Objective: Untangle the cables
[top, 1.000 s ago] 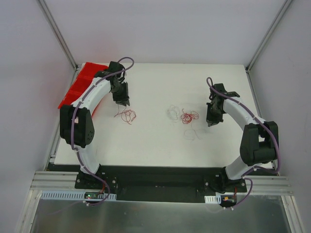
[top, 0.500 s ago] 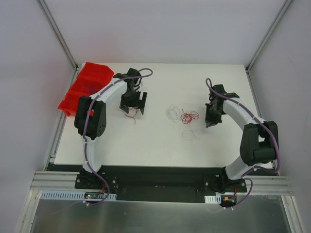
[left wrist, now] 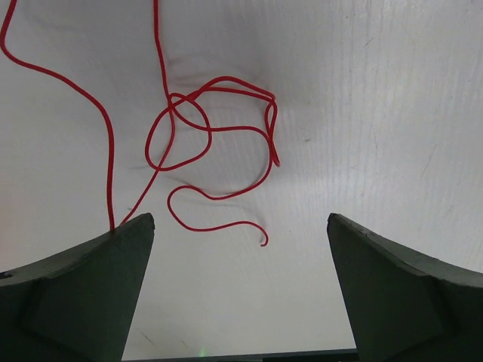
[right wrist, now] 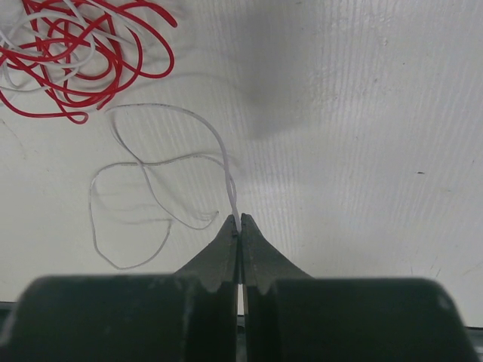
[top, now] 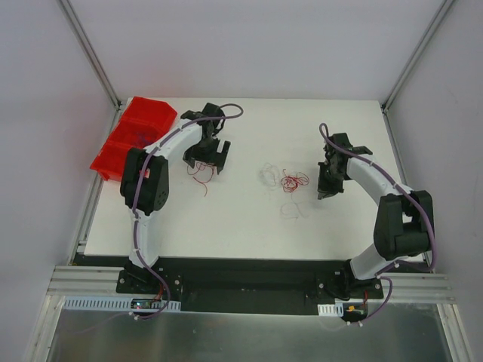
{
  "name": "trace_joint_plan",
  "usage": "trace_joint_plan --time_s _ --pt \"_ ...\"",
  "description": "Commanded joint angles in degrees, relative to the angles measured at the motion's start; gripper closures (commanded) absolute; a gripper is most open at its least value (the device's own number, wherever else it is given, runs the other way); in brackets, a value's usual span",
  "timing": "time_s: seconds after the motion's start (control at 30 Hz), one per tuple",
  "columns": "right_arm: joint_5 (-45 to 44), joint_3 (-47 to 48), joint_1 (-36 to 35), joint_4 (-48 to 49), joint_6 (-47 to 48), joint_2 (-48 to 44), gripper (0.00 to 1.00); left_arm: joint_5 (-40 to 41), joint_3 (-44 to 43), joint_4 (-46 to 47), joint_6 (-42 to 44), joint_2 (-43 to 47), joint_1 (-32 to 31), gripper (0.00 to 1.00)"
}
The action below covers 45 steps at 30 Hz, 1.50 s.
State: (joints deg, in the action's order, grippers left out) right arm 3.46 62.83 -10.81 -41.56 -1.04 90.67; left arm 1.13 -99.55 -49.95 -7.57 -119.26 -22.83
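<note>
Fingertips on my right gripper point(right wrist: 240, 220) are pinching the white wire point(right wrist: 225, 160), which is trailing ahead-left toward the red tangle point(right wrist: 83, 45). My left gripper point(left wrist: 240, 219) is hanging wide open, empty, over a separate red wire point(left wrist: 215, 130) lying loose just ahead.

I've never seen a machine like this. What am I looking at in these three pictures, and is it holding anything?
Two robot arms stand at a white table, each ending in a two-finger gripper. One picture looks down from above; the others come from cameras on the wrists. The left gripper is open over a loose red wire, holding nothing. The right gripper is shut on a thin white wire, near a red and white tangle. At the far left sit red bins.
</note>
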Motion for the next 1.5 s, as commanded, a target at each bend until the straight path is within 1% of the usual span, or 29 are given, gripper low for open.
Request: trace_joint_plan --time_s 0.0,0.13,0.23,0.3,0.43,0.53,0.57,0.6,0.67,0.7,0.8,0.93,1.0,1.07,1.1,1.13,1.2,1.23,1.27,1.33,1.4,1.47 --pt "0.8 -0.6 -0.3 0.2 0.0 -3.2 1.00 4.9 -1.0 -1.0 3.7 5.8 0.1 0.01" --pt "1.4 -0.7 -0.2 0.3 -0.3 -3.5 0.99 5.8 -2.1 -0.8 4.8 4.1 1.4 0.01" --pt "1.4 -0.3 -0.2 0.0 -0.4 -3.6 0.99 5.9 -3.8 -0.7 5.4 4.6 1.6 0.03" --pt "1.2 -0.3 -0.2 0.1 -0.4 -4.1 0.99 7.6 -4.7 -0.4 5.7 5.0 1.7 0.03" --pt "1.5 -0.4 -0.2 -0.1 -0.4 -4.1 0.99 7.8 -5.7 0.1 5.8 5.2 3.0 0.01" --pt "1.5 -0.4 -0.4 -0.2 -0.5 -4.3 0.99 3.1 -6.0 0.2 4.8 4.2 4.8 0.01" --pt "1.5 -0.5 -0.3 -0.3 -0.5 -4.4 0.99 -1.0 -6.4 -0.3 4.8 2.9 5.5 0.01" --pt "1.5 -0.5 -0.3 -0.3 -0.5 -4.4 0.99 -6.8 -7.0 -1.2 4.8 1.3 6.1 0.01" --pt "1.7 -0.4 -0.3 0.0 -0.5 -4.4 0.99 -10.4 -7.2 -2.0 4.9 -1.0 6.1 0.02" --pt "1.8 -0.5 -0.4 -0.2 -0.5 -4.4 1.00 -10.8 -7.1 -1.8 4.8 -1.5 5.9 0.03" --pt "1.9 -0.8 -0.4 -0.1 -0.5 -4.5 0.99 -9.0 -8.4 -1.6 4.8 -4.2 5.0 0.08" --pt "2.2 -1.5 -0.5 0.3 -0.7 -4.7 0.99 -5.7 -10.1 -1.4 4.5 -8.3 3.5 0.09" --pt "2.4 -1.7 -0.5 0.3 -0.7 -5.1 0.99 -5.9 -10.4 -1.3 3.8 -9.9 3.1 0.12" --pt "2.5 -1.9 -0.6 0.5 -0.9 -5.4 0.99 -4.4 -10.3 -1.3 3.4 -10.5 2.6 0.21" --pt "2.5 -2.0 -0.5 0.4 -0.8 -5.4 1.00 -3.2 -9.9 -1.3 3.2 -10.1 2.4 0.28" --pt "2.4 -2.1 -0.6 0.5 -0.7 -5.7 0.99 -2.4 -9.4 -1.2 2.9 -9.6 2.4 0.38" --pt "2.4 -2.3 -0.6 0.8 -0.7 -5.9 0.99 0.9 -8.5 -1.2 2.7 -8.4 2.4 0.63" --pt "2.5 -2.4 -0.7 0.8 -0.7 -5.9 0.99 1.9 -8.1 -1.3 2.7 -7.4 2.4 0.73" --pt "2.6 -2.3 -0.6 0.9 -0.6 -5.8 0.99 2.9 -7.8 -1.2 2.6 -5.8 2.4 0.80" --pt "2.9 -2.2 -0.7 1.0 -0.7 -5.5 0.99 4.1 -7.0 -1.3 2.3 -3.0 2.7 0.91" --pt "3.4 -2.0 -0.6 1.2 -0.5 -5.3 0.99 4.9 -5.6 -1.3 1.4 1.5 3.6 1.00" --pt "3.8 -1.8 -0.7 1.5 -0.5 -5.1 0.99 5.1 -3.6 -1.1 0.4 5.9 5.3 1.00"
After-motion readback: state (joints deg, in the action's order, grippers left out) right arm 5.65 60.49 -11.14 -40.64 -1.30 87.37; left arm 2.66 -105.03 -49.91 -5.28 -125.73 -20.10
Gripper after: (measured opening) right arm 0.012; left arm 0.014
